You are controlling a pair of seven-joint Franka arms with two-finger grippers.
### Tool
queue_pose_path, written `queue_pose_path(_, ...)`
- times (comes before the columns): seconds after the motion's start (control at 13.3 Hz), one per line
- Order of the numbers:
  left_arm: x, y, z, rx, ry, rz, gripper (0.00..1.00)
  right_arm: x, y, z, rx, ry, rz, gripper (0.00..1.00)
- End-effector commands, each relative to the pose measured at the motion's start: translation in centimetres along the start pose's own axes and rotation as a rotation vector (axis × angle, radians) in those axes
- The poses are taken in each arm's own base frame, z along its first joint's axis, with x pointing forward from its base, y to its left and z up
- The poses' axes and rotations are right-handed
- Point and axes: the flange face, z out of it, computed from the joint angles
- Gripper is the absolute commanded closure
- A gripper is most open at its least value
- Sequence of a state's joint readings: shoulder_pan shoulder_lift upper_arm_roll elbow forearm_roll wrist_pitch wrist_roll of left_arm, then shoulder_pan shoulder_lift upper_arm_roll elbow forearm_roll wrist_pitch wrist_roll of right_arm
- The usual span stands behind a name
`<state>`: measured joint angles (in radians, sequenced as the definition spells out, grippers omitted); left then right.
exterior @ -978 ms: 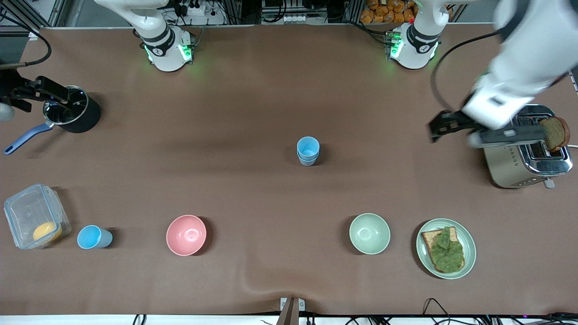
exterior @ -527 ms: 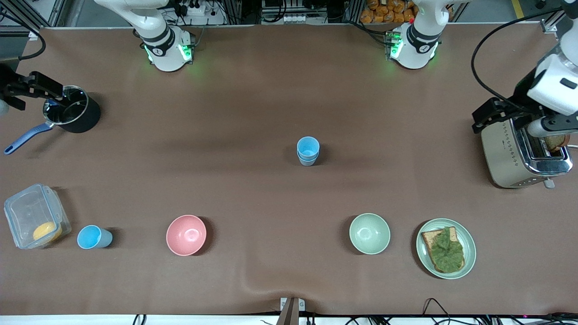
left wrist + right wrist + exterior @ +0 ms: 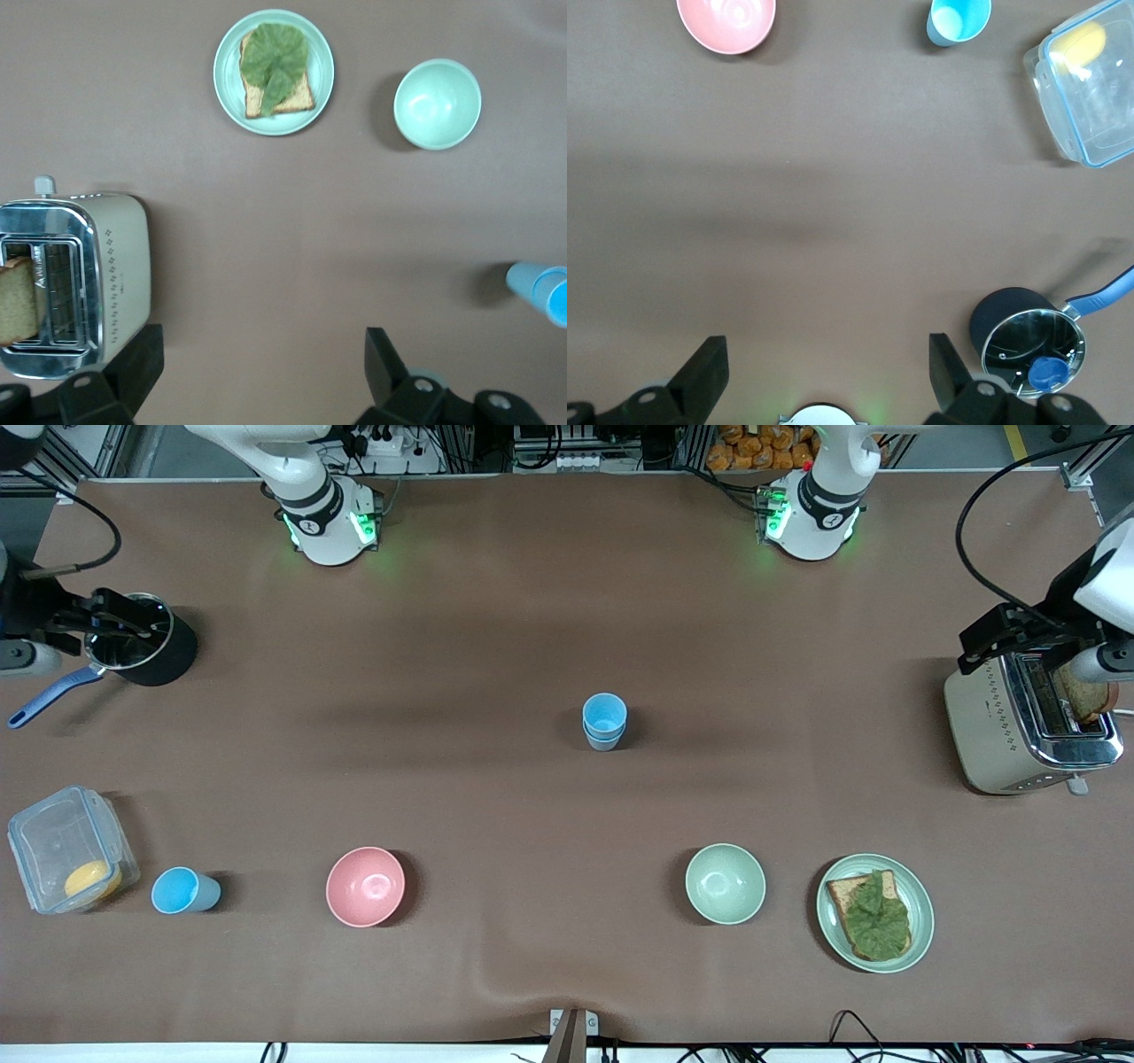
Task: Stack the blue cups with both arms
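Two blue cups [image 3: 604, 722] stand nested in a stack at the table's middle, the brighter one inside a paler one; the stack shows at the left wrist view's edge [image 3: 540, 292]. A third blue cup [image 3: 182, 891] stands alone beside a clear container, also in the right wrist view [image 3: 958, 19]. My left gripper [image 3: 1005, 636] is up over the toaster at the left arm's end, open and empty [image 3: 261, 372]. My right gripper [image 3: 104, 624] is up over the black pot at the right arm's end, open and empty [image 3: 826, 372].
A pink bowl [image 3: 365, 886] and a green bowl [image 3: 725, 883] sit near the front camera. A plate with lettuce toast [image 3: 874, 912] lies beside the green bowl. A toaster [image 3: 1028, 722] holds bread. A black pot [image 3: 146, 651] and a clear container [image 3: 66, 850] are at the right arm's end.
My left arm has swung away from the table's middle toward the left arm's end, over the toaster. My right gripper has shifted slightly over the pot. The cups have not moved.
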<state>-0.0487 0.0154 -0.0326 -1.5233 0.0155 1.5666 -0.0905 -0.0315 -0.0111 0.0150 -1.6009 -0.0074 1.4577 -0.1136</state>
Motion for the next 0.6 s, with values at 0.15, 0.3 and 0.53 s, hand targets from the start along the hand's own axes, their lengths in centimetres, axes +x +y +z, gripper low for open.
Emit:
queue_pose_path(0.15,-0.3,0.2,-0.3,-0.023,-0.016,0.025,0.0,-1.7,0.0,-0.5,-0.005,0.009,-0.019,0.0)
queue_pose_path(0.3,-0.3,0.2,-0.3,-0.022,-0.017,0.031,0.0,-0.9,-0.3,-0.1,-0.004,0.009,-0.025,0.0)
queue_pose_path(0.53,-0.4,0.8,-0.3,-0.014,-0.018,0.041,0.0,0.3,-0.3,-0.1,-0.005,0.006,-0.027,0.0)
